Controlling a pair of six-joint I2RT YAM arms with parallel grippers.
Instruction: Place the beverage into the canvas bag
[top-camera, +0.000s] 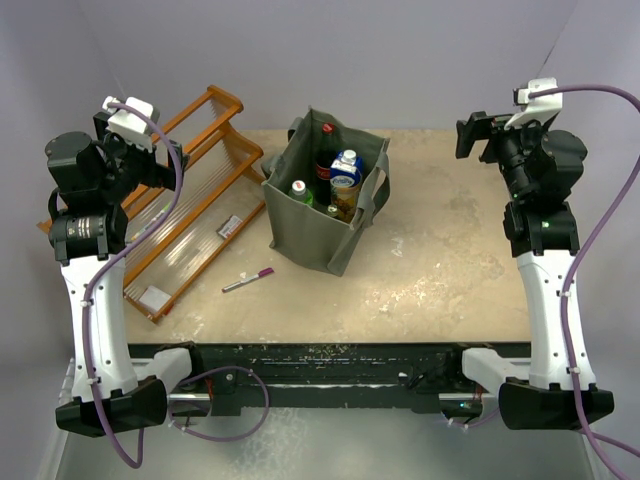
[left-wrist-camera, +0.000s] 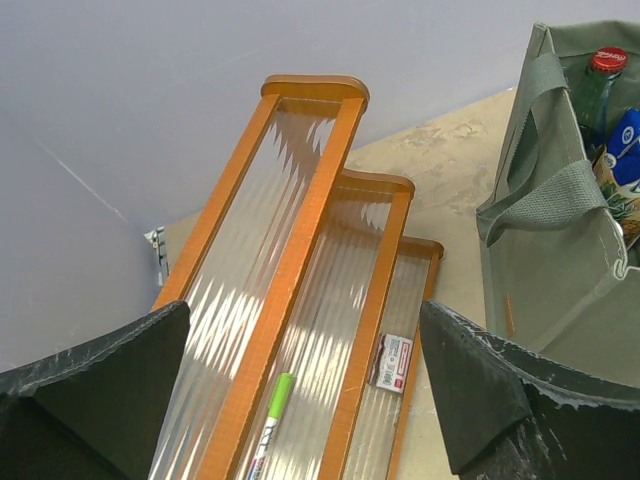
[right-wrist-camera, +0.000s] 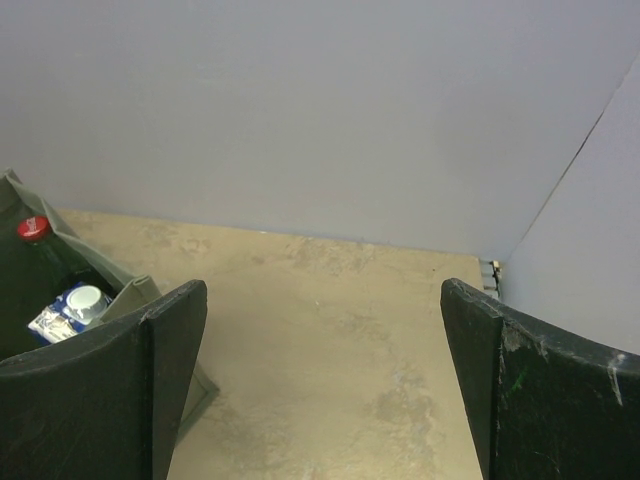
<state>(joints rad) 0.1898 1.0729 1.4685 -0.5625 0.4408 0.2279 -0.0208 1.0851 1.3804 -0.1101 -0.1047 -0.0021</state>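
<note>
The boxy grey-green canvas bag (top-camera: 318, 225) stands upright in the upper middle of the top view on the mottled beige desk (top-camera: 450, 270). Its mouth gapes so drinks can drop straight in, and its two loop handles (left-wrist-camera: 556, 186) hang outward, clear of the opening.

Counted from above, it holds at least three beverages:
- one dark bottle with a red cap (top-camera: 326, 129)
- one blue-and-white carton (top-camera: 346, 166)
- one green bottle with a white cap (top-camera: 298, 188)

A fourth item beside the carton is too cramped to confirm. No drink stands loose on the desk, so the placing looks finished or nearly so.

The left gripper (left-wrist-camera: 305, 310), at the left of the top view, and the right gripper (right-wrist-camera: 322, 290), at the right, both hang raised and well apart from the bag. Each has its fingers spread wide and holds nothing, which probably keeps them out of the bag's way.

The one orange wooden rack with ribbed clear panels (top-camera: 190, 205) lies tilted at the left in three stepped tiers. It holds one green-capped marker (left-wrist-camera: 278, 400) and two small white cards (top-camera: 229, 226). One pink-tipped pen (top-camera: 247, 281) lies on the desk below the bag.
</note>
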